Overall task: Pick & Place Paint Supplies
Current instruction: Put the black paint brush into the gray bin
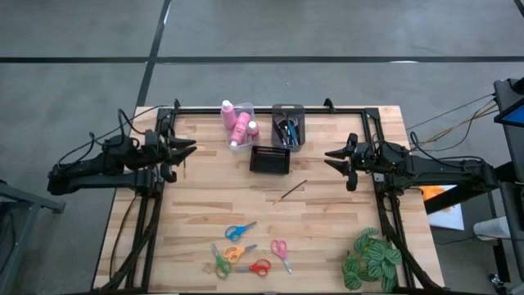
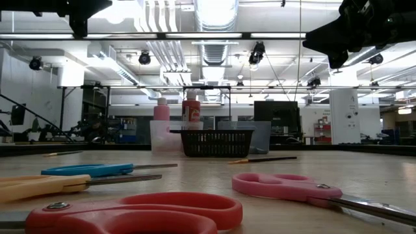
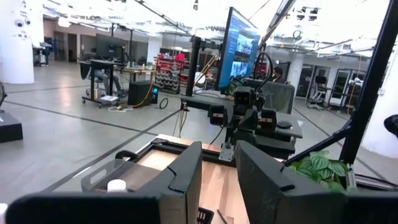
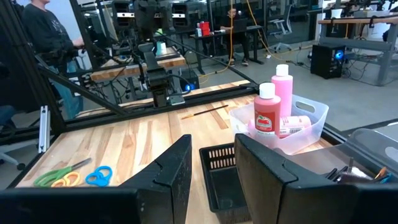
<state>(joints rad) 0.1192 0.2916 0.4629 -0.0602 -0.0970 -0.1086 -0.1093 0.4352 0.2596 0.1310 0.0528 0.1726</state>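
Three pink bottles with white caps (image 1: pixel 238 123) (image 4: pixel 281 91) sit in a clear bin at the far edge. Beside it, several brushes (image 1: pixel 286 129) stand in a grey bin. One thin brush (image 1: pixel 292 191) (image 2: pixel 263 159) lies on the table's middle. Several scissors (image 1: pixel 242 251) lie near the near edge: blue (image 2: pixel 97 169), orange, green, red (image 2: pixel 140 212) and pink (image 2: pixel 286 186). My left gripper (image 1: pixel 190 152) (image 3: pixel 219 180) hovers open over the table's left side. My right gripper (image 1: pixel 329 157) (image 4: pixel 213 165) hovers open over the right side. Neither touches anything.
A black mesh basket (image 1: pixel 270 160) (image 2: pixel 216 143) stands in front of the two bins. A green leafy plant (image 1: pixel 372 258) sits at the near right corner. A black frame rail (image 1: pixel 270 109) runs along the far edge. A person (image 4: pixel 43 31) stands beyond the table's left side.
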